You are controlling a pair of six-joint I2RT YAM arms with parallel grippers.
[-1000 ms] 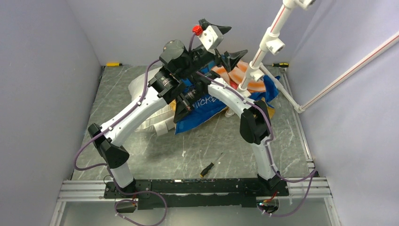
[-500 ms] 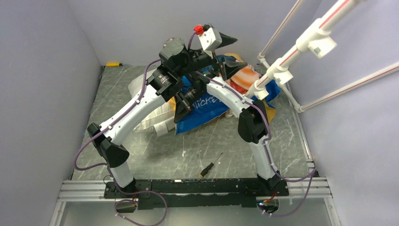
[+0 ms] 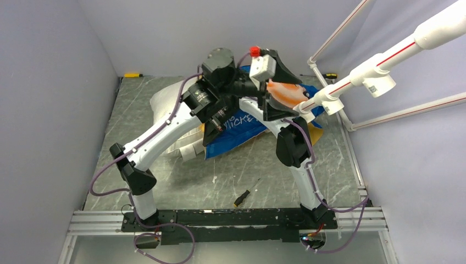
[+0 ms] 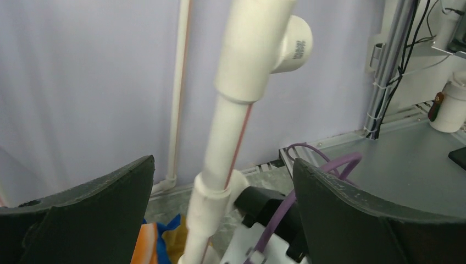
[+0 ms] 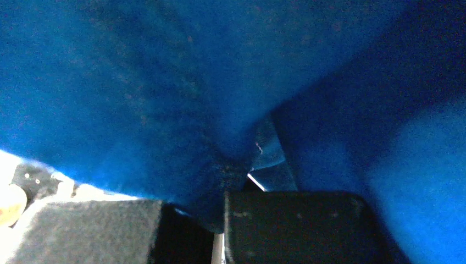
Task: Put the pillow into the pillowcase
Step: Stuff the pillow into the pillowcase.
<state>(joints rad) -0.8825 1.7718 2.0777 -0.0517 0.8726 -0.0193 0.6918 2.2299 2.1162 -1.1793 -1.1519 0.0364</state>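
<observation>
- Table (image 3: pixel 181 181): grey marbled top, both arms reaching toward its far middle.
- Pillow (image 3: pixel 163 102): white, lying at the far left-centre of the table, partly under the left arm. White tags stick out at its near edge.
- Pillowcase (image 3: pixel 244 135): bunched up just right of the pillow and overlapping that end of it. Blue side is up toward the near edge, and an orange patch shows further back by the left wrist. Can't tell how much of the pillow is inside.
- White pipe frame (image 3: pixel 379 58): runs in from the upper right, and its end fitting sits over the far right of the pillowcase.
- Left gripper (image 4: pixel 222 165): raised above the fabric with its jaws spread wide and holding nothing. In the wrist view the pipe stands in the gap, clear of both fingers.
- Right gripper (image 5: pixel 220 220): visible beside the left arm from the top view. In the wrist view its jaws are pressed together on a fold of blue pillowcase fabric.
- Screwdriver (image 3: pixel 245 194): loose on the near-centre of the table, well apart from the fabric.
- Yellow-handled tool (image 3: pixel 132 75): at the back-left edge of the table.
</observation>
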